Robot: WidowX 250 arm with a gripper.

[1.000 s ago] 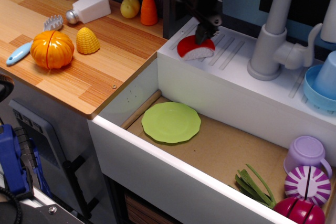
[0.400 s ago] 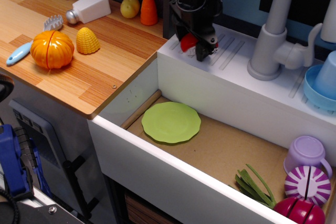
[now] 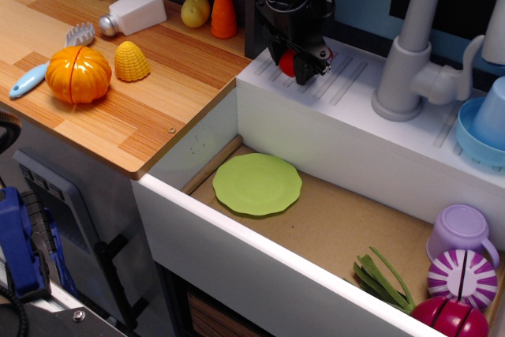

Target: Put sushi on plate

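Item: my end effector (image 3: 301,65), closed on the small glossy red-topped toy sushi (image 3: 289,62); flat round light-green plastic plate (image 3: 257,184) below me, well apart, in the sink basin

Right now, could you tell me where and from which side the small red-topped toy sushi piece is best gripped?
From above, across its sides. The small red-topped toy sushi piece sits on the ribbed white drainboard, so only the top is open. The black gripper is already down over it, hiding most of it; whether it has closed is unclear.
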